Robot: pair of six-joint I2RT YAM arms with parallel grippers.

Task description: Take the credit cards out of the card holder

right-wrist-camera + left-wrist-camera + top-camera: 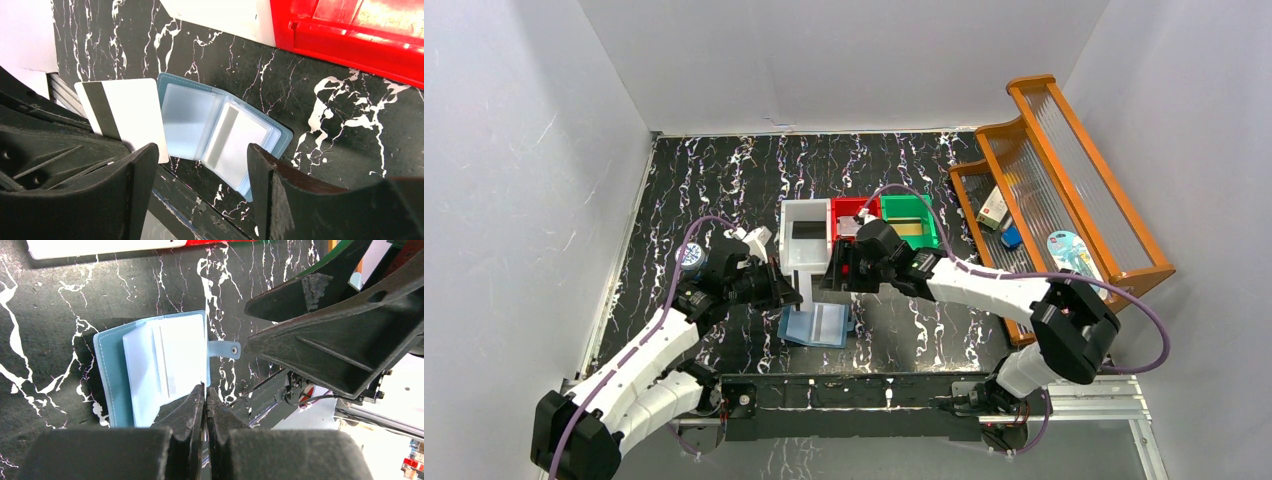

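My left fingers (194, 407) are pressed shut above the open card holder (816, 325), which lies flat by the middle of the tabletop's near edge. My right fingers (267, 175) hang spread and empty above it. A white striped card (132, 112) shows beside the holder. The left fingers pinch this card.

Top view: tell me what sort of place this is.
Probably a robot test cell: plain white walls box in a marbled table, two arms are bolted at its near edge, and a wooden rack holds props.
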